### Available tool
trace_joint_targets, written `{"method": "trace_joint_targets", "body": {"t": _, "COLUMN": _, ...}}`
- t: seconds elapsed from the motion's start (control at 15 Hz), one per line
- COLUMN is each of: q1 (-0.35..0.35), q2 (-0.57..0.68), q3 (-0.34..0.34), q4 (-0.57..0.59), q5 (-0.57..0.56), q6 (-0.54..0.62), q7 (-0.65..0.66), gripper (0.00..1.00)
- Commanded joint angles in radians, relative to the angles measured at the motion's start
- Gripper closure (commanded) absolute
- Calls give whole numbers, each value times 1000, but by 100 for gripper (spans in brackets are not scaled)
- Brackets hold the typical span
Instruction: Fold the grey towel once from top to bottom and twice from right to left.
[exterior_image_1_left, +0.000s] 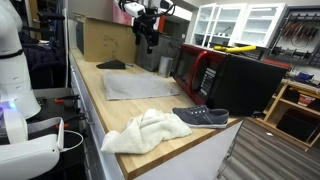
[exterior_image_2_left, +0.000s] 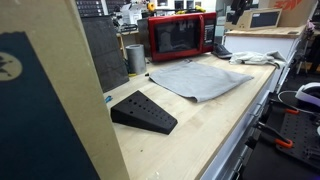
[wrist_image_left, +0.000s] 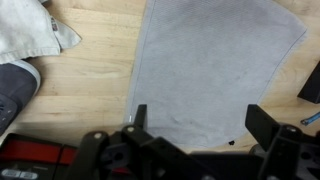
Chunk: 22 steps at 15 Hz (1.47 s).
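The grey towel (exterior_image_1_left: 128, 84) lies spread flat on the wooden counter; it also shows in an exterior view (exterior_image_2_left: 200, 77) and fills most of the wrist view (wrist_image_left: 215, 65). My gripper (exterior_image_1_left: 147, 38) hangs high above the towel's far end, near the microwave, not touching it. In the wrist view the gripper (wrist_image_left: 198, 122) has its two fingers wide apart with nothing between them, over the towel's near edge.
A red microwave (exterior_image_2_left: 181, 36) and a black box (exterior_image_1_left: 240, 82) stand along the counter's edge. A white cloth (exterior_image_1_left: 147, 131) and a grey shoe (exterior_image_1_left: 201, 116) lie at one counter end, a black wedge (exterior_image_2_left: 143, 111) at the other. A metal cup (exterior_image_2_left: 135, 58) stands by the microwave.
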Motion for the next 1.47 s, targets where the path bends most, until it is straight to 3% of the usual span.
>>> {"method": "trace_joint_targets", "body": {"t": 0.0, "q1": -18, "q2": 60, "q3": 49, "q4": 25, "q5": 59, "q6": 31, "q7": 5, "gripper": 0}}
{"method": "trace_joint_targets", "body": {"t": 0.67, "q1": -52, "q2": 267, "q3": 115, "q4": 91, "q5": 172, "q6": 133, "q7": 12, "gripper": 0}}
{"method": "trace_joint_targets", "body": {"t": 1.07, "q1": -121, "q2": 432, "q3": 146, "q4": 195, "q5": 229, "q6": 189, "q7": 13, "gripper": 0}}
{"method": "trace_joint_targets", "body": {"t": 1.4, "q1": -174, "q2": 574, "q3": 211, "q4": 272, "q5": 231, "q6": 243, "q7": 15, "gripper": 0}}
